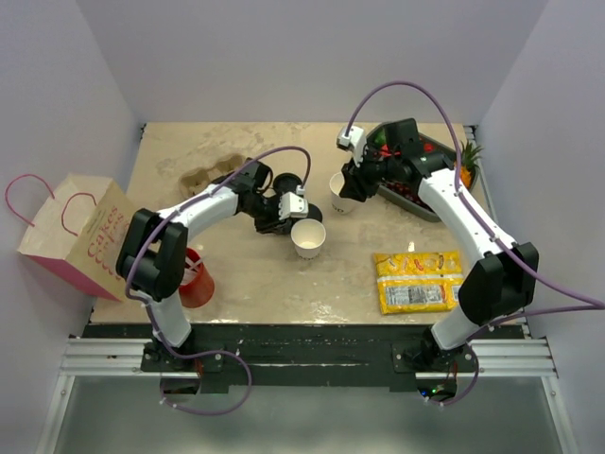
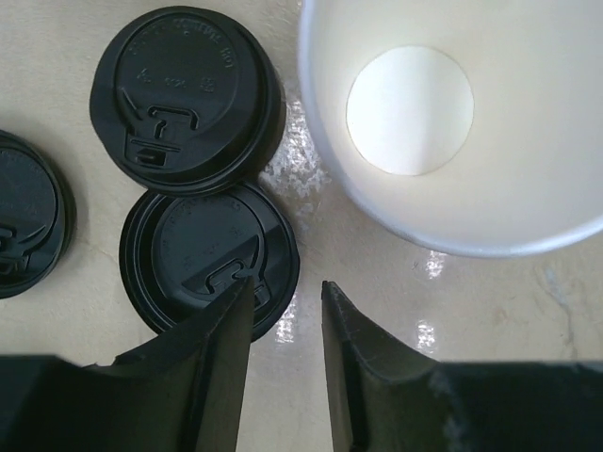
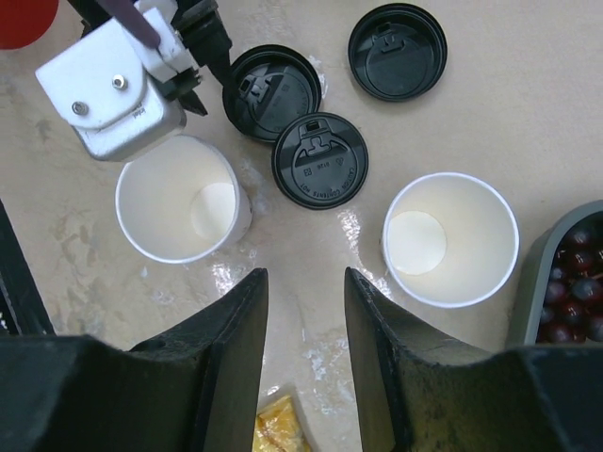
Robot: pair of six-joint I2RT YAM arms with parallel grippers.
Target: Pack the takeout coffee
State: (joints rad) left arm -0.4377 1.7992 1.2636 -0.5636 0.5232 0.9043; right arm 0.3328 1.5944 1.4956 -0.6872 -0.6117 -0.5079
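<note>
Narrowly open and empty, the left hand (image 2: 285,292) is hovering over the black lid (image 2: 203,250) just beside the lidless paper cup (image 2: 528,202).

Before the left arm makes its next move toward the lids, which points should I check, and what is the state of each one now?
1. Left gripper open and empty: ok.
2. Nearest lid flat, close to it: ok.
3. Right gripper open and empty: ok.
4. Two cups upright: ok.
5. A cup already lidded: not ok, both open.
6. Paper bag mouth open: cannot tell.
</note>
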